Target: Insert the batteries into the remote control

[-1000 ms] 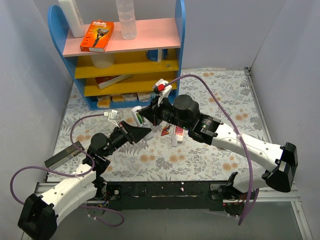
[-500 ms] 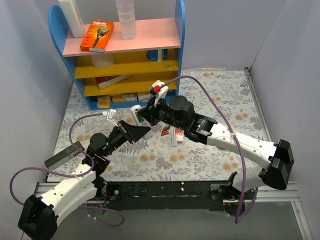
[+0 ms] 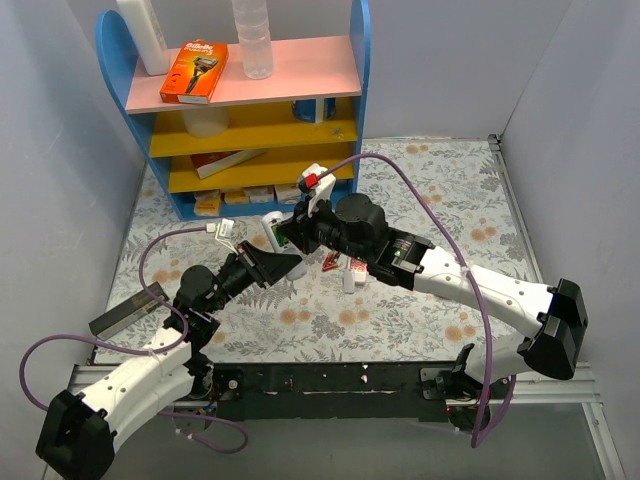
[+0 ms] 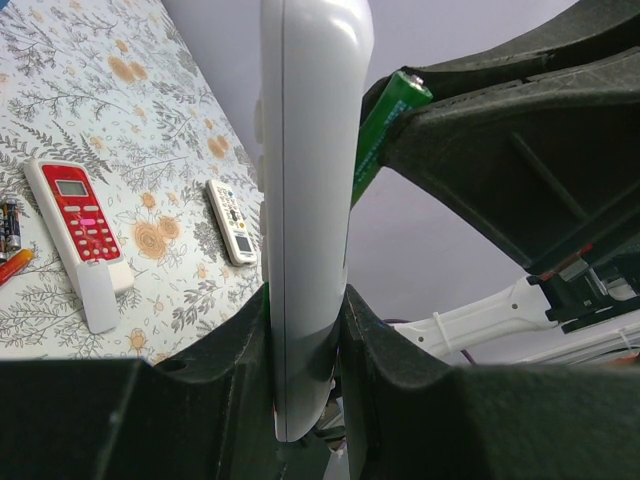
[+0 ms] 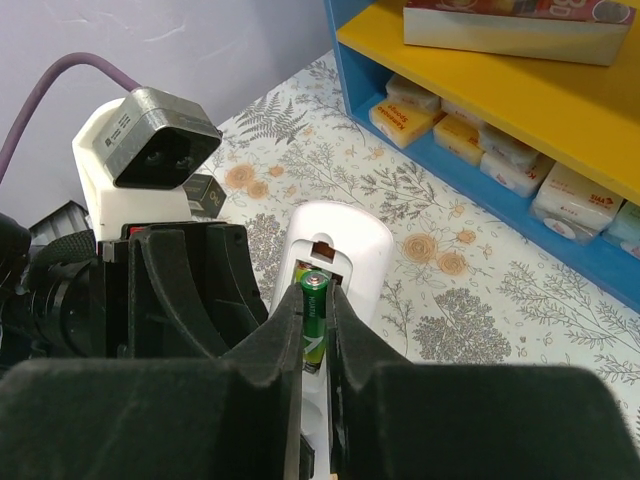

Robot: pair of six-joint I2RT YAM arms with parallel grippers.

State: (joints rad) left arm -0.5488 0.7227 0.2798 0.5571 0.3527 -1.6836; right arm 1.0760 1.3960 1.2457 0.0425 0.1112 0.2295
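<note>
- the left gripper (image 4: 305, 310) is clamped on the lower end of the white remote control (image 5: 345, 235), holding it upright above the worktop (image 3: 420, 300), back side facing the other arm.
- the right gripper (image 5: 315, 318) is closed on a green battery (image 4: 383, 135), whose tip sits at the mouth of the open battery bay (image 5: 318, 262). from here it looks leaning, not yet lying flat in its slot.
- first worry: if those fingers part before the battery is seated past its spring, it may pop out and drop to the worktop near the red-and-white remote (image 4: 78, 225).
- second: the remote is gripped only at one end, so a firm push high up could pivot it or slide it through the left fingers.
- third: i can't tell which way round the battery faces. reversed, it would likely jam or sit proud.
- the spare batteries (image 4: 8, 232) lie on the worktop, next to the red-and-white remote.
</note>
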